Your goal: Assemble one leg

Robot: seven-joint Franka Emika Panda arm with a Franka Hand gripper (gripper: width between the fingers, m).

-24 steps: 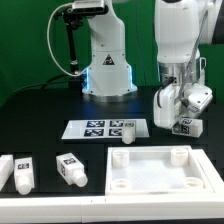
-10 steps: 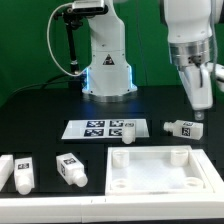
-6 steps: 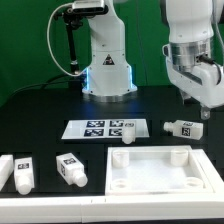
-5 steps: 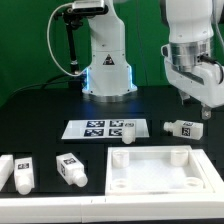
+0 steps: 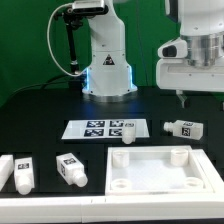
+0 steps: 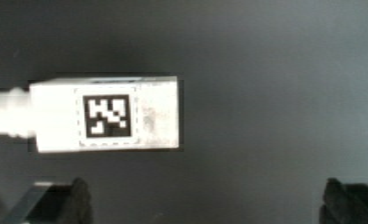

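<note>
A leg [image 5: 181, 128], a stubby white post with a black-and-white tag, lies on its side on the black table at the exterior view's right. It also shows in the wrist view [image 6: 106, 115], tag up, with its round peg end [image 6: 3, 110] at one side. My gripper [image 5: 200, 97] hangs above it, open and empty, well clear of it. In the wrist view the gripper [image 6: 202, 205] shows only its two dark fingertips [image 6: 56, 203] set wide apart, with bare table between them.
A big white square tray-like piece [image 5: 150, 185] with corner holes lies in front. Three more legs [image 5: 70, 168] [image 5: 22, 172] [image 5: 3, 166] lie at the front left. The marker board [image 5: 107, 128] lies mid-table. A second robot base [image 5: 107, 70] stands behind.
The gripper was down at the leg 2.4 s ago. It has since let go, risen and turned its wrist. The leg stays lying on the table.
</note>
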